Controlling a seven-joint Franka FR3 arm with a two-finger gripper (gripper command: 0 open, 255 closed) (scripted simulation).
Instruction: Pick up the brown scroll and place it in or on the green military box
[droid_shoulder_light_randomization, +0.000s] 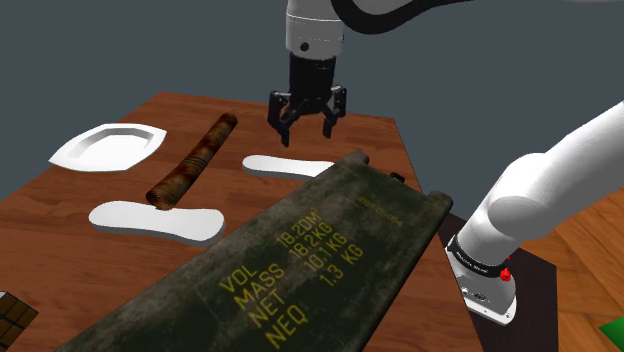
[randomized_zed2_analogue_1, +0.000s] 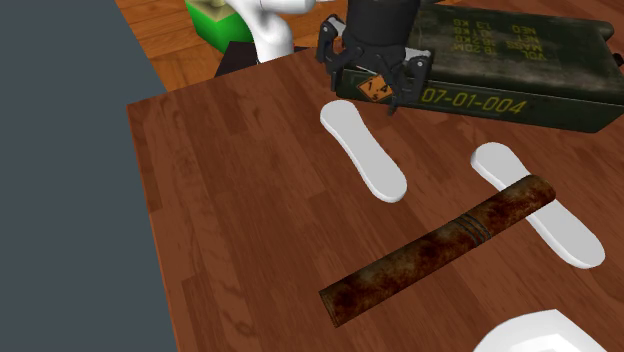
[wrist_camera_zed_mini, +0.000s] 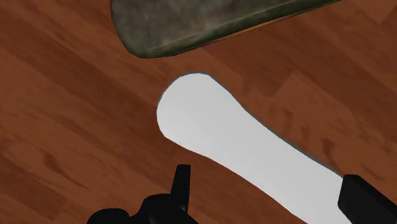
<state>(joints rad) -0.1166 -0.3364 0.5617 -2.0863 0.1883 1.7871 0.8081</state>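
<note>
Shoulder view: gripper (droid_shoulder_light_randomization: 306, 134) hangs over the table (droid_shoulder_light_randomization: 50, 200), fingers apart, empty, above a white flat piece (droid_shoulder_light_randomization: 288, 167) just beside the green box (droid_shoulder_light_randomization: 300, 250). Brown scroll (droid_shoulder_light_randomization: 193, 160) lies on the table, apart from the gripper, one end across another white piece (droid_shoulder_light_randomization: 155, 218).

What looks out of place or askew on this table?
The scroll lies slantwise, one end resting over a flat white piece instead of flat on the table. Nothing looks spilled or damaged.
</note>
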